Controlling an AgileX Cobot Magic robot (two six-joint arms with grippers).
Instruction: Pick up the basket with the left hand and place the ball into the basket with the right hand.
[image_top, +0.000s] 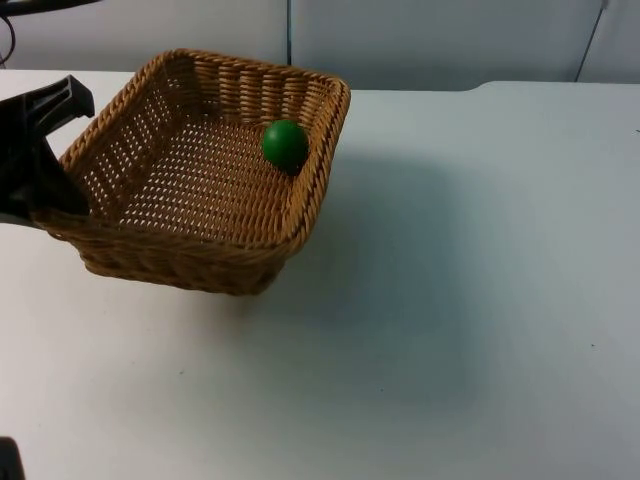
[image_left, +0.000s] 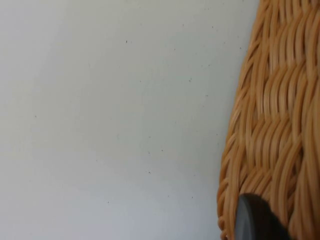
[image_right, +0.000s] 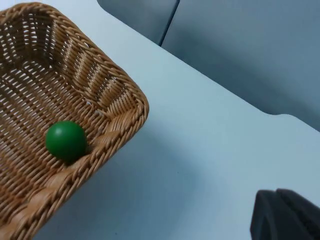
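With the small green ball (image_top: 285, 143) already inside the square woven wicker basket (image_top: 180, 255), we judge our left gripper (image_top: 45, 195), clamped on its rim, should hold level; right gripper's state we cannot tell.

**Setting: robot test bench, probably a lab**

Plain white table top (image_top: 450, 350), bare apart from a wicker basket (image_top: 200, 180) with a green ball (image_top: 285, 143) in it. Behind the table stands a grey partition wall (image_top: 440, 40) of flat panels with dark seams between them. A black robot arm (image_top: 35, 150) reaches in at the basket's side. No household or shop fittings around the table; likely a lab or office bay, though little of the room beyond the partition can be seen.
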